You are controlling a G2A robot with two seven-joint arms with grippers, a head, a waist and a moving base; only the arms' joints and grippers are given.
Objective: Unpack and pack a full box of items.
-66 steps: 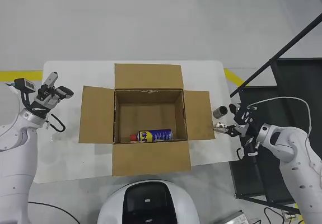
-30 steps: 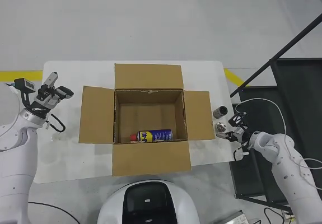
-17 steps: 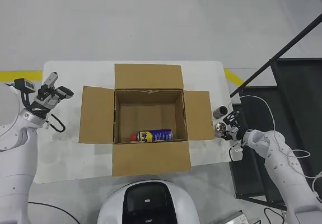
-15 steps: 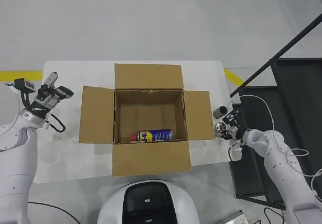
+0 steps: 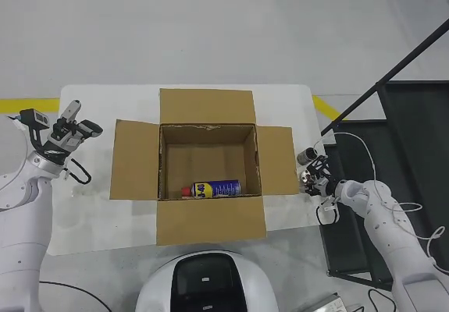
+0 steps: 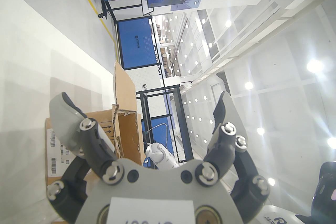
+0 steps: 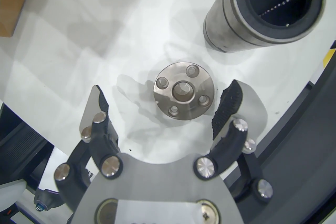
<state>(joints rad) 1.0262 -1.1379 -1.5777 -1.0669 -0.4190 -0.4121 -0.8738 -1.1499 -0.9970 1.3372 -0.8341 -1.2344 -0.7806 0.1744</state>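
Steel flange disc (image 7: 184,97) lying flat on white table (image 7: 105,25), sitting between right gripper (image 7: 168,99) jaws. Jaws spread wide, straddling it, not touching; reading as lining up for rim pinch. Linear bearing (image 7: 262,1) sitting just beside, apart from flange. Cardboard box (image 5: 134,160) sitting mid-table, flaps open, spray can (image 5: 212,189) lying inside against near wall. Left gripper (image 6: 141,104) hanging off table's left side, jaws wide, empty, likely parking clear of box.

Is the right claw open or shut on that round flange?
Open. The right claw has a finger each side of the flange, table showing between.
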